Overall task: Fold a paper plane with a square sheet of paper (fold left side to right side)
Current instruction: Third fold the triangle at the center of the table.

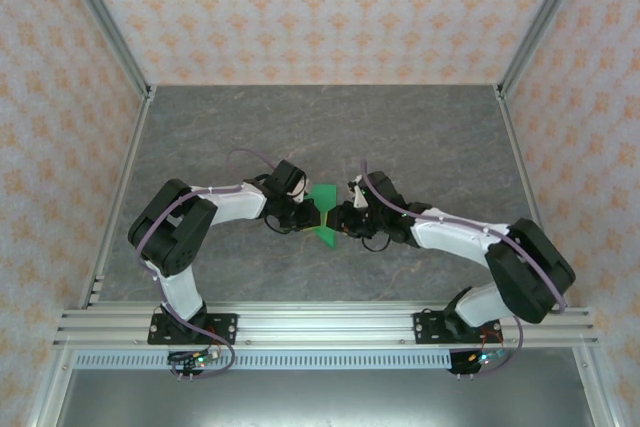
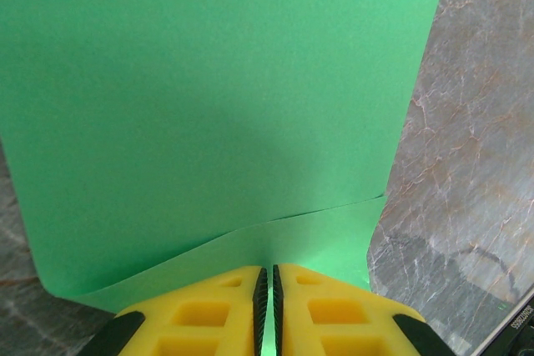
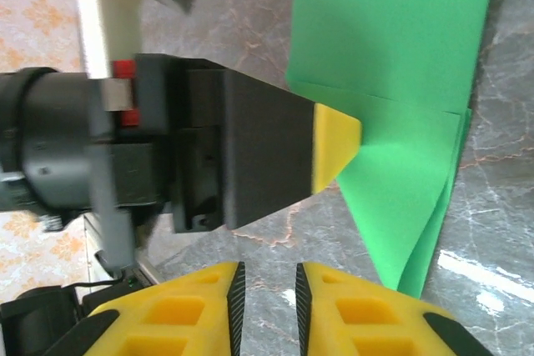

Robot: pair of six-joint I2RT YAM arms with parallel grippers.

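Jutting from the left tool (image 2: 267, 277), green paper (image 2: 209, 106) sits pinched.

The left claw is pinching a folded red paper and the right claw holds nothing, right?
Not quite: the paper is bright green, not red, as the left wrist view shows. The left gripper does pinch it, and the right gripper holds nothing.
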